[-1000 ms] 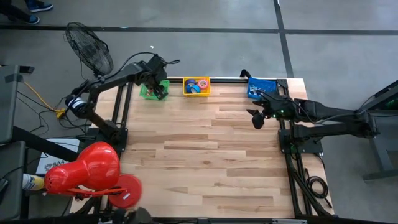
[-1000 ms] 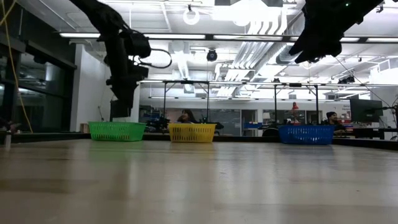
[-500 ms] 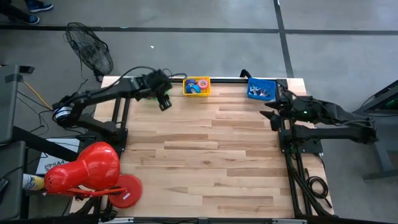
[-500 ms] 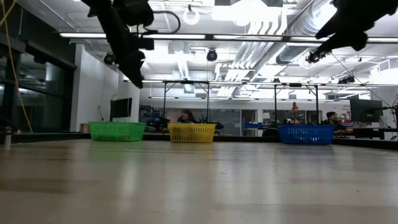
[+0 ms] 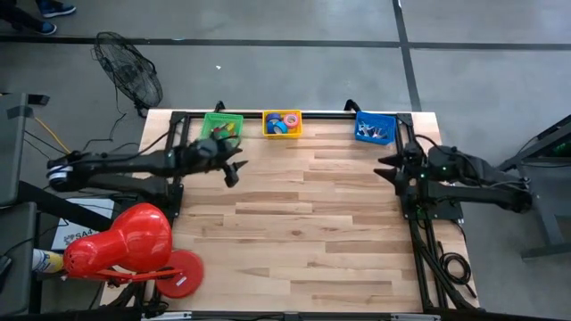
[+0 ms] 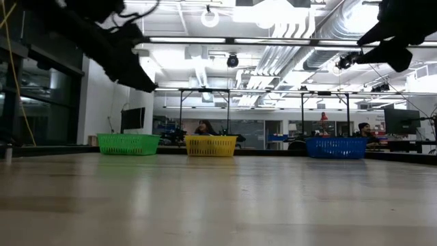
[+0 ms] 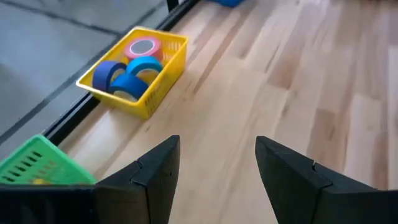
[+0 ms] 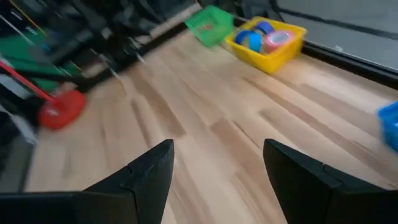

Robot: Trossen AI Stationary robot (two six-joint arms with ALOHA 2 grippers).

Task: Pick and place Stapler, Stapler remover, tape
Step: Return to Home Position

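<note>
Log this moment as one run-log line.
left gripper open, empty, raised near green bin | right gripper open, empty, raised near blue bin | tape in yellow bin

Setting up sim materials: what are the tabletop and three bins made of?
Tabletop: pale wood planks, grain and seams visible, slight sheen. Green bin, yellow bin, blue bin: probably moulded plastic, slotted walls, uniform bright colour.

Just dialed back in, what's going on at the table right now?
Nothing is being handled. The left gripper is open and empty above the table, close to the green bin. The right gripper, also open and empty, is at the table's right edge near the blue bin. The tape rolls lie in the yellow bin between the other two bins.
</note>
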